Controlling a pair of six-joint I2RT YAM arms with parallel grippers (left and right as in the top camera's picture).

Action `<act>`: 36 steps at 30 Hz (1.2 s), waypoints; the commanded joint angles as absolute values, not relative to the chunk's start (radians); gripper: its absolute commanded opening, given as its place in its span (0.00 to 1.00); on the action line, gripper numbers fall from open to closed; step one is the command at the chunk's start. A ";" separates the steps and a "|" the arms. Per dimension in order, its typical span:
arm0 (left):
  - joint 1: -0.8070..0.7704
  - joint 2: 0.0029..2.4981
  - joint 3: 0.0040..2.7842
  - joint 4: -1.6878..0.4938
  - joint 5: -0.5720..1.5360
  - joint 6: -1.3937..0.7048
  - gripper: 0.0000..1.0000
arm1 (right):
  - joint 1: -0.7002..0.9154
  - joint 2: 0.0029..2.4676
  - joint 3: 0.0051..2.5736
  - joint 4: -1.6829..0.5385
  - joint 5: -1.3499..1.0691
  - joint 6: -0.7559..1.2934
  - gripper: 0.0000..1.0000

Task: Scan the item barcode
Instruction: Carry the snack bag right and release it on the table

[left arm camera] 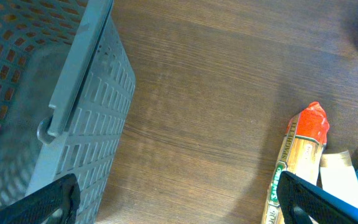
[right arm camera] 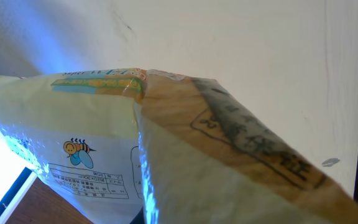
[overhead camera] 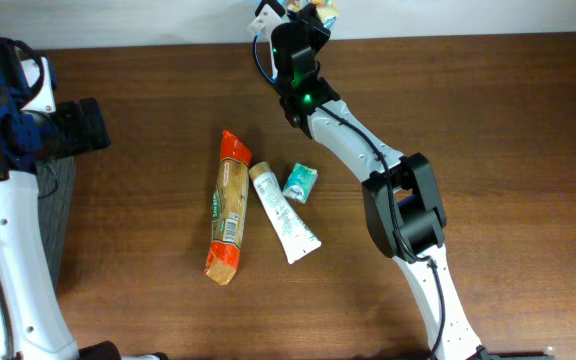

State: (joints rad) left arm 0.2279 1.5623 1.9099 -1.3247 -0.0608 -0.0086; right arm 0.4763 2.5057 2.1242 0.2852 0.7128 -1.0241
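- Nearest the robot, the biscuit pack (overhead camera: 229,208), the tube (overhead camera: 283,213) and the small teal box (overhead camera: 300,182) lie close together on the table (overhead camera: 488,120), probably waiting for their turn.
- At the left, the left gripper (left arm camera: 178,186) stands wide open and empty, beside the grey basket (left arm camera: 86,106).
- At the far edge, the right gripper (overhead camera: 306,14) is closed on the yellow packet (right arm camera: 104,143), holding it up so that its printed face meets a blue glow, likely the scanner's light.
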 commanded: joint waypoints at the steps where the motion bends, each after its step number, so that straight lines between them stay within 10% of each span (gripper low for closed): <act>1: 0.232 1.556 1.919 -1.324 -0.068 -0.008 0.99 | 0.477 2.497 2.147 0.295 0.731 -1.016 0.04; 8: 0.232 1.556 1.919 -1.324 -0.068 -0.008 0.99 | 0.476 2.133 2.147 -0.224 0.725 -0.649 0.04; 17: 0.232 1.556 1.919 -1.324 -0.068 -0.008 0.99 | -0.057 1.903 2.147 -1.282 -0.261 0.122 0.04; 28: 0.232 1.556 1.919 -1.324 -0.068 -0.008 0.99 | -0.576 2.156 1.827 -1.221 -0.325 0.271 0.04; 32: 0.232 1.556 1.919 -1.324 -0.068 -0.008 0.99 | -0.633 2.156 1.821 -1.270 -0.295 0.213 0.51; 36: 0.232 1.556 1.919 -1.324 -0.068 -0.008 0.99 | -0.595 2.149 1.897 -1.380 -0.291 0.187 0.74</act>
State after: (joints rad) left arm 0.2279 1.5623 1.9106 -1.3247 -0.0608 -0.0086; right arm -0.6277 2.1723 1.8267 -1.3201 -0.2962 0.2131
